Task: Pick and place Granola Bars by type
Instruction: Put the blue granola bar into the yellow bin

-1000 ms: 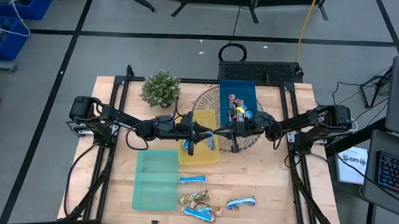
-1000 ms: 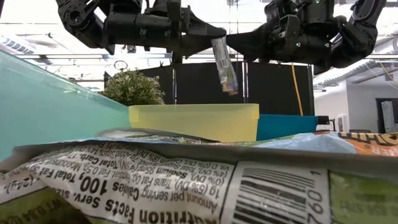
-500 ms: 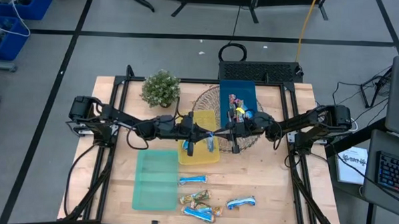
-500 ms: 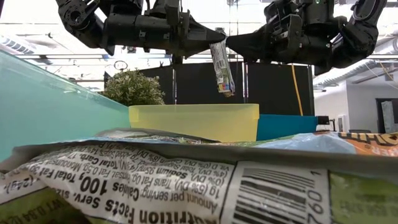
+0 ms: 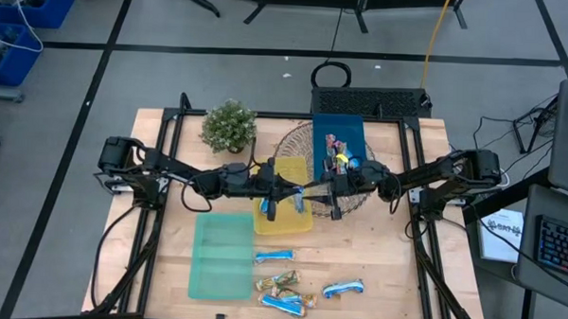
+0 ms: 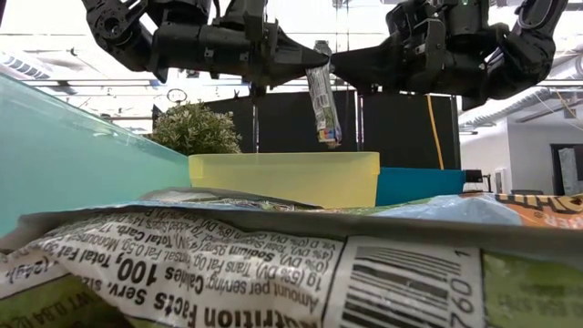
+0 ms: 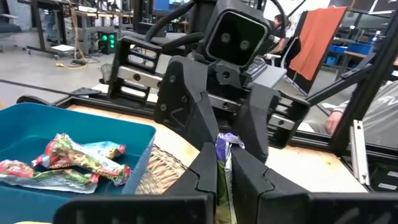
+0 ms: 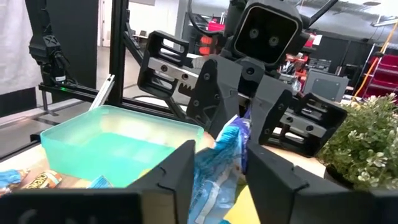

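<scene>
A blue-and-white granola bar hangs in the air over the yellow tray, between my two grippers, which meet tip to tip at mid-table. My left gripper comes in level from the left and is shut on the bar. My right gripper comes in level from the right and is open, one finger on each side of the bar. Several more bars lie loose near the front edge. Others lie in the blue tray. My left gripper pinches the bar's top end between its two fingers, coming level from the table's left. The bar hangs below the fingertips, nearly upright, clear of the yellow tray. Whether my right gripper's spread fingers touch the wrapper I cannot tell.
A green tray lies at the front left. The blue tray sits on a wicker mat at the back. A potted plant stands at the far left. One wrapper lies right before the low camera.
My left gripper has shut on the bar's top end. The bar has shifted a little toward the left arm, and its top now pokes up above the fingertips. It still hangs over the yellow tray. Both arms have kept their place.
</scene>
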Controlling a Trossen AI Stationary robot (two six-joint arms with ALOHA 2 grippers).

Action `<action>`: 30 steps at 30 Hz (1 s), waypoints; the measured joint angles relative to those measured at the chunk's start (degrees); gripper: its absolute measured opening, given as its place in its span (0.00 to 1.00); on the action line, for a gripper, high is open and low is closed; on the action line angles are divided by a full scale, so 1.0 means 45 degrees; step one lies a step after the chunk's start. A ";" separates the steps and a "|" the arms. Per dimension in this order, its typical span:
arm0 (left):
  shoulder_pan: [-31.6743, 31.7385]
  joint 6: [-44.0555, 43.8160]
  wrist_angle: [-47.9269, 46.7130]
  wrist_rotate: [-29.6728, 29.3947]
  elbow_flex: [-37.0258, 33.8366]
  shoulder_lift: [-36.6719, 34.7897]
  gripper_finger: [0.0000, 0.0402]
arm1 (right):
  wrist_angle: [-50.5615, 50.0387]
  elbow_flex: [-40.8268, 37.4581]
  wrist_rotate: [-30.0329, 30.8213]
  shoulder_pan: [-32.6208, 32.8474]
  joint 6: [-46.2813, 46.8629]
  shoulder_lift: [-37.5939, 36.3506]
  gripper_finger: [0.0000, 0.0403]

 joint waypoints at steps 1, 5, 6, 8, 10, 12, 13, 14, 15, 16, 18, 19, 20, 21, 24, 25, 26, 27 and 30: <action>0.0010 -0.0001 -0.0026 -0.0050 -0.0001 0.0003 0.06 | -0.0159 -0.0011 0.0213 0.0005 -0.0006 -0.0080 0.36; 0.0034 -0.0011 -0.0160 -0.0269 0.0020 0.0019 0.06 | -0.0800 -0.0215 0.1113 0.0010 -0.0202 -0.0634 0.43; 0.0007 -0.0020 -0.0205 -0.0058 0.0024 0.0019 0.06 | -0.0981 -0.0349 0.1456 -0.0004 -0.0245 -0.0870 0.44; -0.0076 -0.0001 -0.0284 0.0201 0.0024 0.0019 0.06 | -0.1124 -0.0590 0.1911 -0.0063 -0.0287 -0.1355 0.46; -0.0053 -0.0003 -0.0218 0.0285 0.0024 0.0019 0.05 | -0.1321 -0.0980 0.2259 -0.0017 -0.0263 -0.1978 0.48; -0.0015 0.0062 -0.0208 0.0118 0.0024 0.0019 0.05 | -0.1594 -0.1412 0.2553 -0.0007 -0.0250 -0.2604 0.49; -0.0016 0.0114 -0.0245 0.0096 0.0024 0.0019 0.05 | -0.1690 -0.1646 0.2714 -0.0028 -0.0247 -0.2931 0.49; -0.0036 0.0126 -0.0317 0.0102 0.0024 0.0019 0.05 | -0.1750 -0.1914 0.2839 -0.0043 -0.0228 -0.3285 0.49; -0.0040 0.0136 -0.0419 0.0032 0.0024 0.0019 0.05 | -0.1735 -0.2162 0.2839 -0.0042 -0.0117 -0.3616 0.49; -0.0044 0.0140 -0.0597 -0.0107 0.0024 -0.0007 0.05 | -0.1732 -0.2386 0.2786 -0.0023 0.0011 -0.3946 0.49; -0.0034 0.0135 -0.1287 -0.0634 0.0019 -0.0196 0.05 | -0.1711 -0.2878 0.2632 -0.0009 0.0302 -0.4663 0.49; -0.0020 0.0097 -0.1413 -0.0827 0.0024 -0.0251 0.05 | -0.1712 -0.3082 0.2646 -0.0019 0.0409 -0.5030 0.49; -0.0006 0.0058 -0.1485 -0.1001 0.0013 -0.0309 0.05 | -0.1695 -0.3319 0.2689 -0.0023 0.0528 -0.5354 0.49; -0.0008 0.0044 -0.1489 -0.1051 -0.0071 -0.0403 0.05 | -0.1703 -0.3545 0.2689 -0.0024 0.0631 -0.5684 0.49; -0.0039 0.0041 -0.1405 -0.1223 -0.0438 -0.0740 0.05 | -0.1706 -0.4134 0.2632 -0.0019 0.0893 -0.6510 0.49; -0.0039 0.0038 -0.1356 -0.1464 -0.0607 -0.0860 0.05 | -0.1716 -0.4334 0.2637 -0.0019 0.0976 -0.6779 0.49; -0.0020 0.0004 -0.1364 -0.1782 -0.0839 -0.0991 0.05 | -0.1712 -0.4502 0.2637 -0.0019 0.1046 -0.6964 0.49; 0.0002 -0.0068 -0.1382 -0.2047 -0.1072 -0.1109 0.05 | -0.1710 -0.4613 0.2642 -0.0019 0.1104 -0.7122 0.49; 0.0153 -0.0680 -0.0441 -0.2284 -0.1837 -0.1235 0.05 | -0.1745 -0.4889 0.2637 -0.0019 0.1263 -0.7482 0.48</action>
